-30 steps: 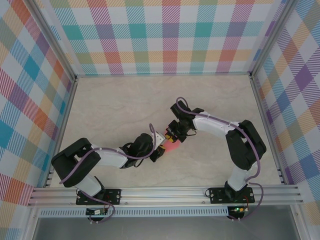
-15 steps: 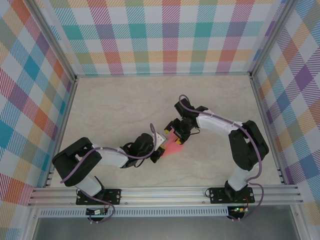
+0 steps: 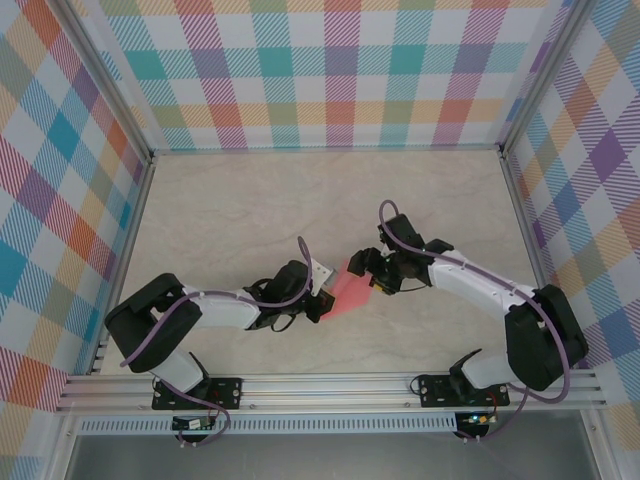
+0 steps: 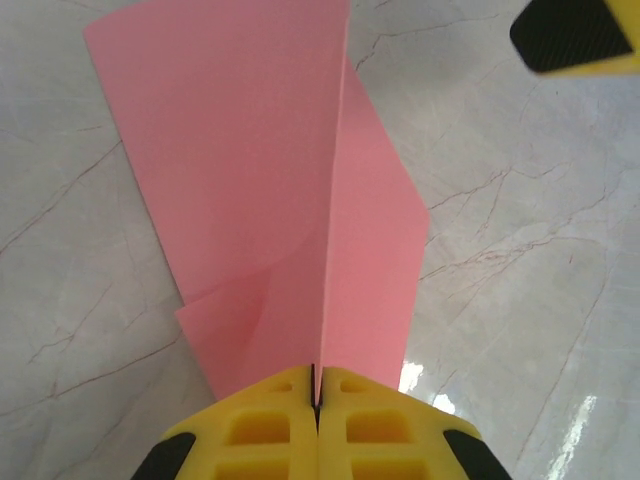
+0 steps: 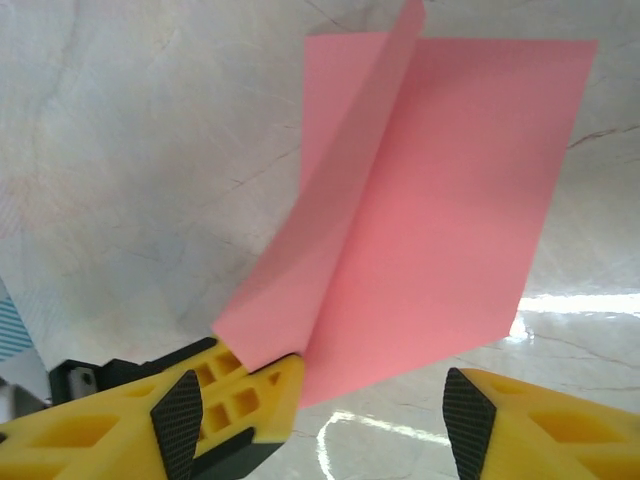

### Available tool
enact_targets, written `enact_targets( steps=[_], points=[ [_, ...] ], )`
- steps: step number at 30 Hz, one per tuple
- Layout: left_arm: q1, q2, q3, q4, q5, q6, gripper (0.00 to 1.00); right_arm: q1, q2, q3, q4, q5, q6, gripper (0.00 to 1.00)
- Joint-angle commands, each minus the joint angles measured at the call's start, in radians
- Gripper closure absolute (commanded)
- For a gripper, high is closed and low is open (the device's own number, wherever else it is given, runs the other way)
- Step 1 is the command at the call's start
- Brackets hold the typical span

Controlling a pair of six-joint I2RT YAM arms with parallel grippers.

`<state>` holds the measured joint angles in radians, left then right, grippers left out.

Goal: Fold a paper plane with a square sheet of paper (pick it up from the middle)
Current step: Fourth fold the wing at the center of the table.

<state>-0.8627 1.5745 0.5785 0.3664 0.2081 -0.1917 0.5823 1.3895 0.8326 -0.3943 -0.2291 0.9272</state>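
the left gripper (image 4: pixel 317 385) is clamped shut on the central ridge of the square sheet of paper (image 4: pixel 250 180). this keeps the half-fold pinched at mid-table (image 3: pixel 230 220), between both arms. the right gripper (image 5: pixel 325 420) is just right of the sheet, jaws apart and holding nothing, likely free to press a crease.

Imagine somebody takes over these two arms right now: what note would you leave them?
Left gripper: shut on the square sheet of paper, pinching one end of its crease.
Right gripper: open at the sheet's other end, holding nothing.
Paper: over the middle of the table, between the two arms.
Done: one centre fold and the corner folds for the nose, flaps spread apart.
Left: the wings; no plane shape yet.
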Motion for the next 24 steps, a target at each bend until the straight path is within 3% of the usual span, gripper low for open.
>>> enact_targets(
  steps=[1,10,24],
  points=[
    [-0.017,0.029,0.046,-0.041,0.054,-0.098,0.98,-0.004,-0.005,-0.066,0.126,-0.026,-0.062,0.36],
    [-0.017,0.071,0.098,-0.104,0.097,-0.198,0.99,-0.004,0.031,-0.161,0.282,-0.062,-0.073,0.45],
    [-0.016,0.118,0.120,-0.100,0.154,-0.321,1.00,-0.007,0.130,-0.179,0.374,-0.096,-0.064,0.49]
  ],
)
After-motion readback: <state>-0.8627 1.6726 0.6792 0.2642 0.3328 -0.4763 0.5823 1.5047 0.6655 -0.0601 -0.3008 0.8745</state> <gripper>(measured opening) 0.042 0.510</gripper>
